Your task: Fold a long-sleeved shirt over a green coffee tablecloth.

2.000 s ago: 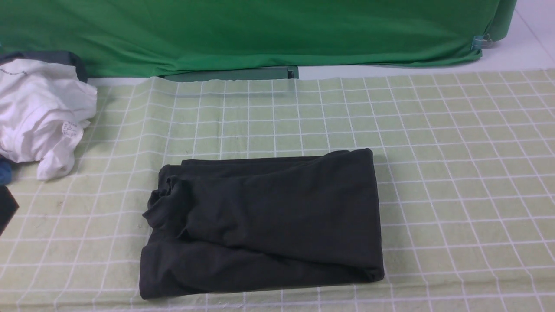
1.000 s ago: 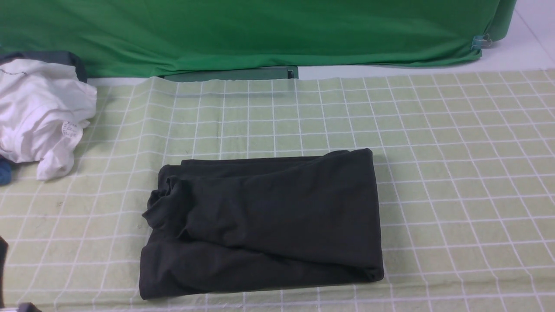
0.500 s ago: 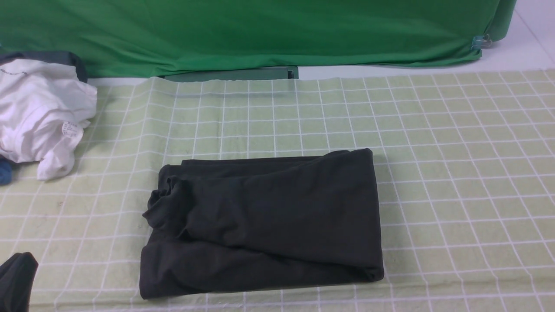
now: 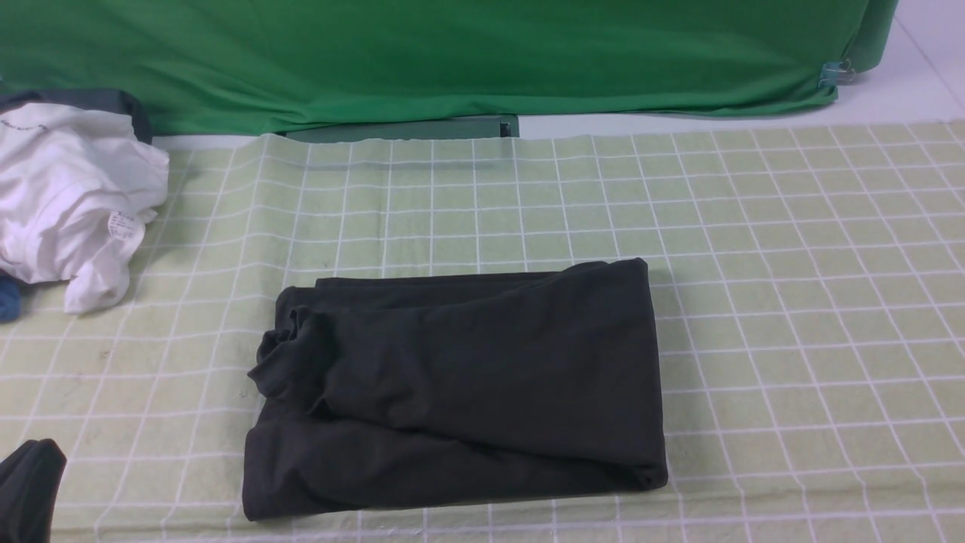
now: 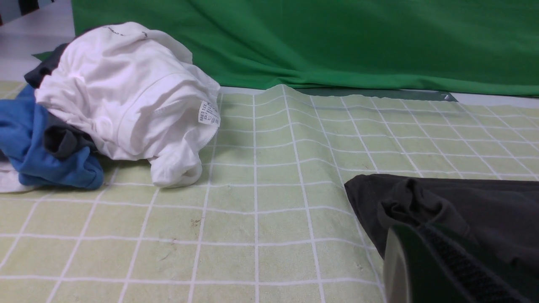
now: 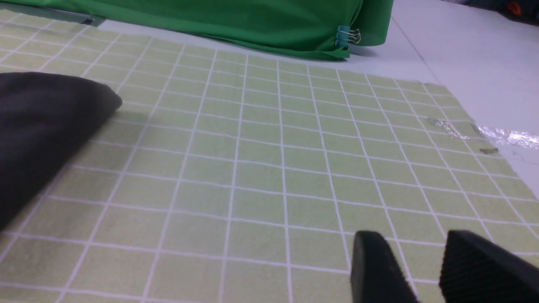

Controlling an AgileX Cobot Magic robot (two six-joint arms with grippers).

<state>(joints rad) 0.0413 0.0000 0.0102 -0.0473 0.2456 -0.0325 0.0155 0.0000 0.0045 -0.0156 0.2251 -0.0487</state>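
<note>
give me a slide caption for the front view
Folded long-sleeved shirt lying on the green coffee tablecloth, white garment bunched at far left.

At the far edge you have the green backdrop (image 4: 452,60), draped across the whole width and wrinkled where it meets the table (image 4: 889,98). A blue binder clip (image 4: 831,74) pinches its right corner — you see it plainly in the right wrist view (image 6: 343,35). Under the backdrop's hem lies a dark green strip (image 4: 407,128). On your far left sits a heap of clothes: a crumpled white garment (image 4: 68,204) with a small label tag (image 5: 209,114) on top, a blue one (image 5: 38,143) and a dark grey one (image 5: 59,141) tucked beneath it — all touching.
</note>
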